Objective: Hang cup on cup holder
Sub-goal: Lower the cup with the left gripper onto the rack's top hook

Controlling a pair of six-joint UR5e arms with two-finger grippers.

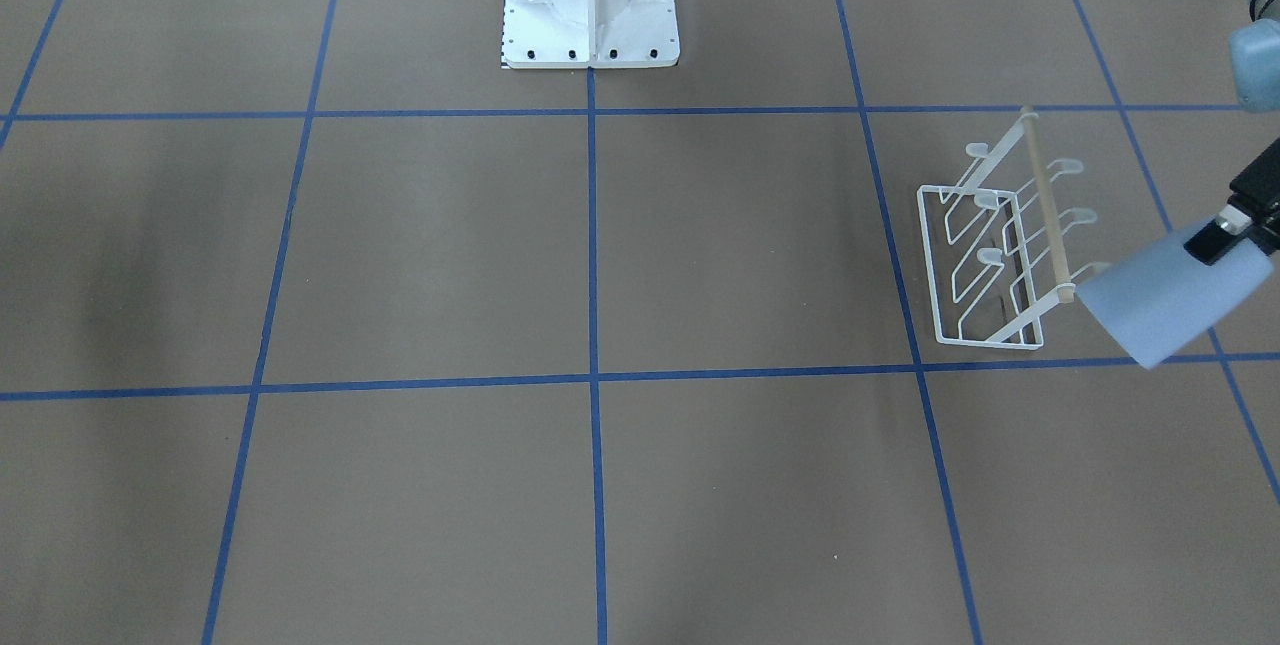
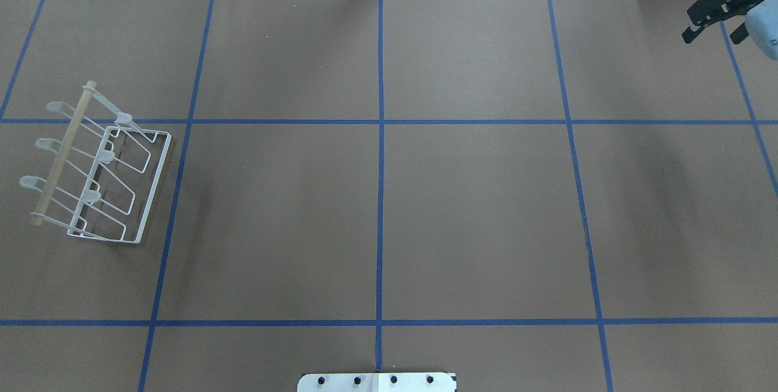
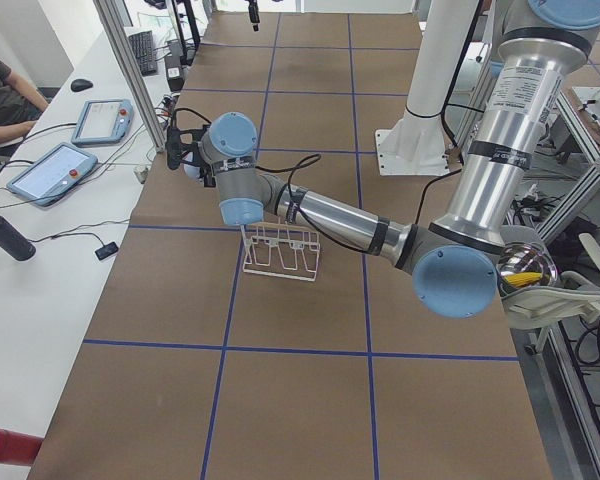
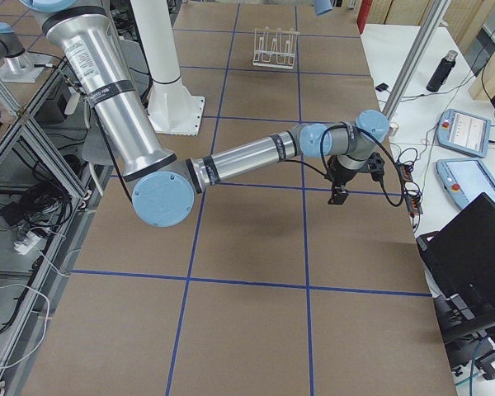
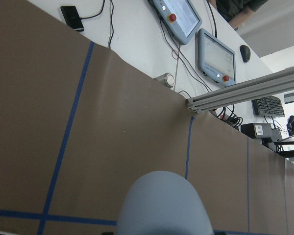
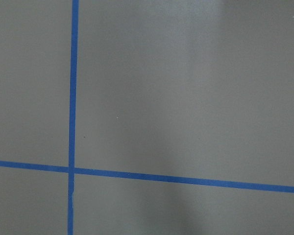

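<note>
While the cup point(image 1: 1160, 310) is held clear of the table point(image 1: 600, 245) by the left gripper point(image 1: 1208, 243), whose jaws are clamped on its wall, it is tilted with its wider end turned down toward the cup holder point(image 1: 985, 260). It is carried just beside the near end of the wooden rod point(image 1: 1045, 200), and none of the prongs point(image 1: 1068, 165) has been entered yet. The right gripper point(image 2: 711, 15) is parked well apart at the table's far corner, with nothing held; its jaws appear to be apart, though they are poorly resolved.

Several failures can be foreseen. If the mouth is not lined up with a prong tip, the rim may be caught on the rod or the wire. The holder looks light and is not fixed down, so it could be shoved or tipped. A smooth tapered wall may also be lost from the grip when a sideways load is met. If the cup is released before it is seated fully over a prong, it could be dropped onto the table
</note>
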